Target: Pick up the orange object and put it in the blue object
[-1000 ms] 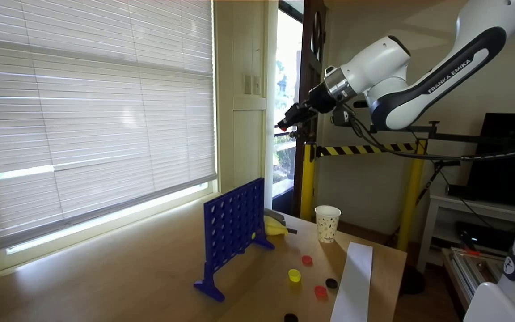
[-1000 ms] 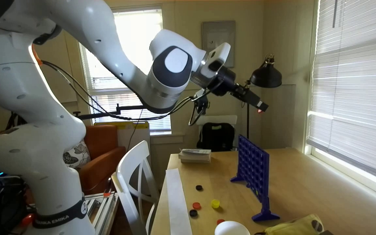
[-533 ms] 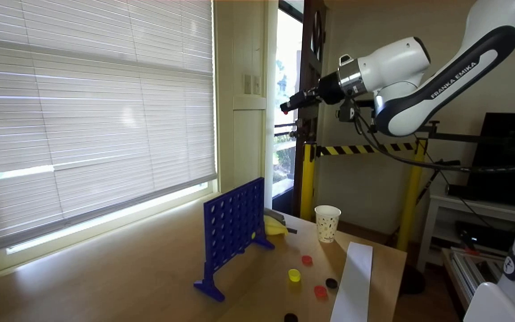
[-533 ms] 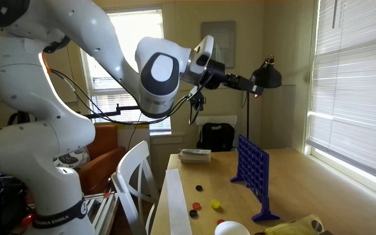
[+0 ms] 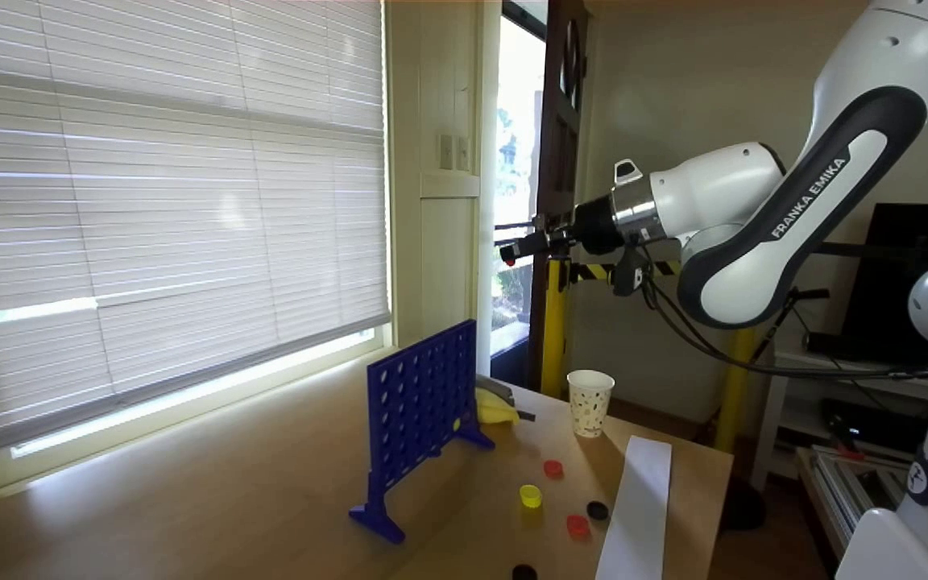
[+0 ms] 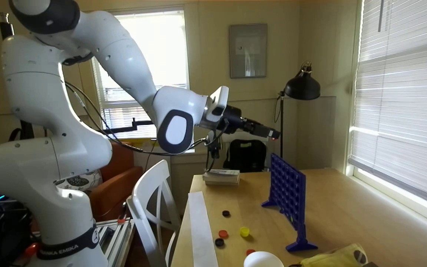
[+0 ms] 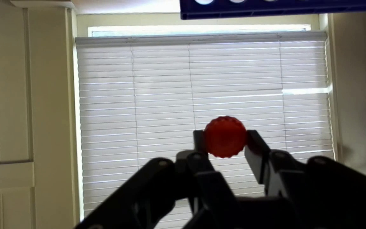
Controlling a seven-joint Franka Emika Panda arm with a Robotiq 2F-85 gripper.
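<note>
I hold the red token [image 7: 225, 137] pinched in my part-closed gripper [image 7: 226, 140], up higher than the blue grid [image 6: 288, 191] on the surface [image 6: 365, 207].

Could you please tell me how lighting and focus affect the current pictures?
In the wrist view, the fingers are blurred and dark, and the red token between them looks shadowed against the bright blind; in an exterior view, the doorway is washed out; in an exterior view, the window behind the arm is largely blown out.

grid [image 5: 422, 403] – smooth plastic, table [image 5: 230, 475] – wood
</note>
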